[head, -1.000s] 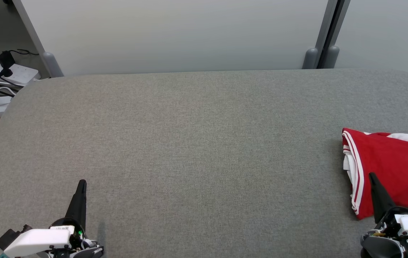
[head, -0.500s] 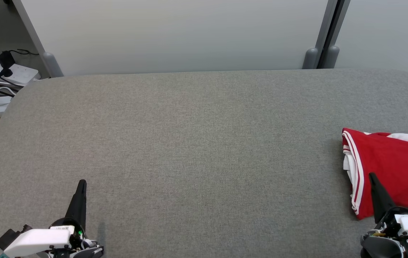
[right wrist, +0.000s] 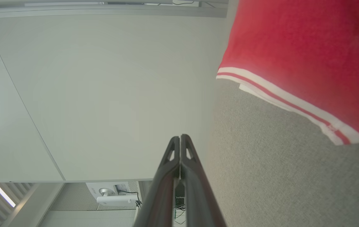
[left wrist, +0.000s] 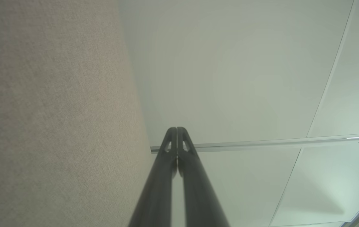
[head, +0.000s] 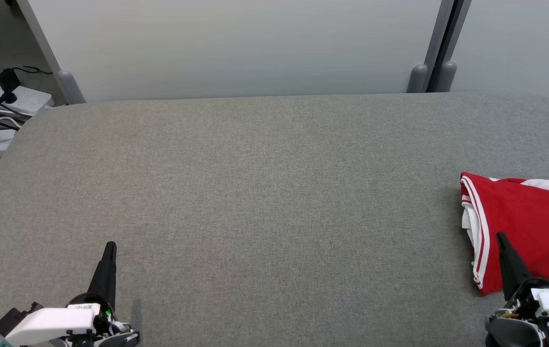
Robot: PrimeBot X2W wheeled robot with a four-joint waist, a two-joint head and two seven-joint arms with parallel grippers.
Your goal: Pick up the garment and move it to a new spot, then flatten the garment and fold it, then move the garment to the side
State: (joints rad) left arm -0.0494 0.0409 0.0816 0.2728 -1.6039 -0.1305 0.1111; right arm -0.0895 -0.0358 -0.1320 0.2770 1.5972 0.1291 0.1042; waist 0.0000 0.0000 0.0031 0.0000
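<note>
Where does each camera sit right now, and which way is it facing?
Head view: on the head, looking forward and down at the grey table; left gripper lower left, right gripper lower right near the red garment.
Left wrist view: on that wrist, along its shut fingers; table at left, white wall beyond.
Right wrist view: along its shut fingers; garment upper right.
Shared: head and right wrist views show the garment.

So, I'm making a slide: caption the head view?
Folded red garment at the right edge of the grey table; left gripper and right gripper shut, empty.
</note>
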